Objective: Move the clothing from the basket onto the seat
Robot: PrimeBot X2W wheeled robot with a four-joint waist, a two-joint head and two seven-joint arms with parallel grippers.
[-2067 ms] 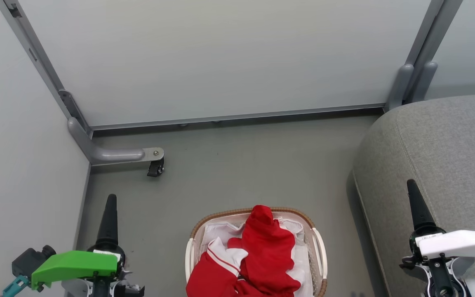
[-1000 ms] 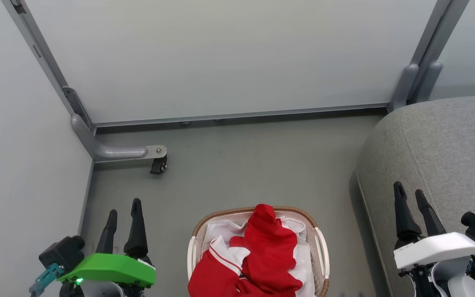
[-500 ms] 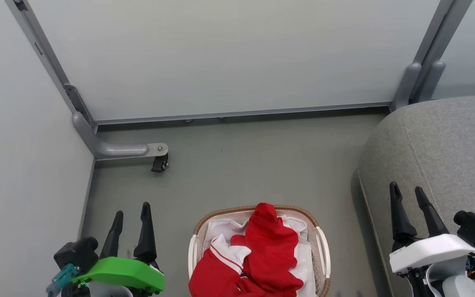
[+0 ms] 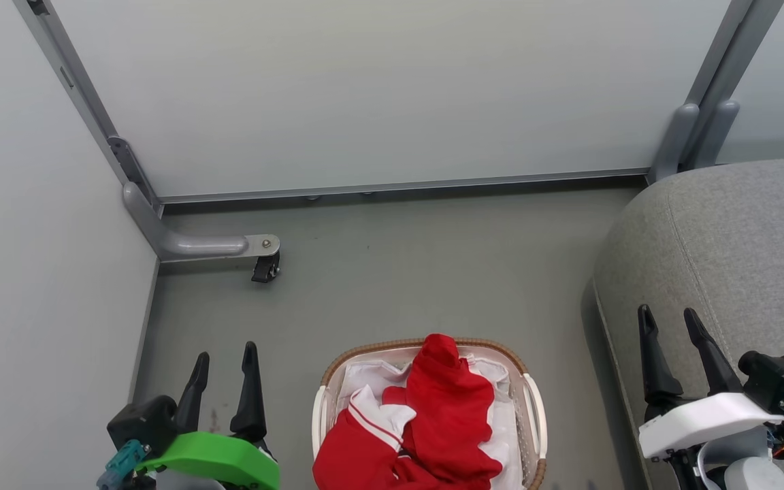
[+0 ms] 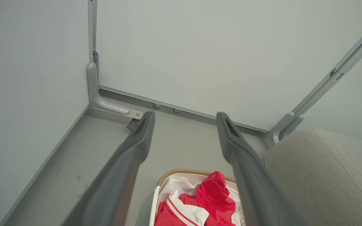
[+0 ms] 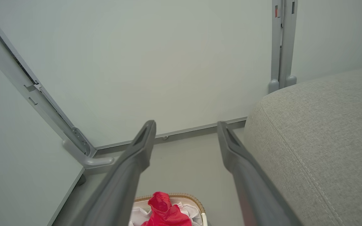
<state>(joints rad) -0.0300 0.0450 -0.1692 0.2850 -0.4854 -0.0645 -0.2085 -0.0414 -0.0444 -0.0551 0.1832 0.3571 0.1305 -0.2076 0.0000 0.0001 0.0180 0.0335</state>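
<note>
The white basket (image 4: 535, 422) with its brown woven rim stands on the floor at the bottom centre of the head view. Piled in it are a plain red garment (image 4: 448, 401) and a red one with white sleeve panels (image 4: 358, 435), also seen as red clothing (image 5: 214, 201) (image 6: 163, 207) in both wrist views. The grey seat (image 4: 739, 245) (image 5: 319, 175) (image 6: 319, 131) fills the right side. My left gripper (image 4: 225, 354) stands open to the left of the basket. My right gripper (image 4: 667, 318) is open over the seat's front edge, holding nothing.
Pale partition panels close the space at the back and left. A grey metal foot with a black caster (image 4: 264, 267) juts onto the floor at the left. Grey posts (image 4: 698, 129) stand at the back right corner beside the seat. Bare floor lies beyond the basket.
Both grippers stayed open. The left one shifted right toward the basket; the right one drifted slightly left. The camera view crept a little.
</note>
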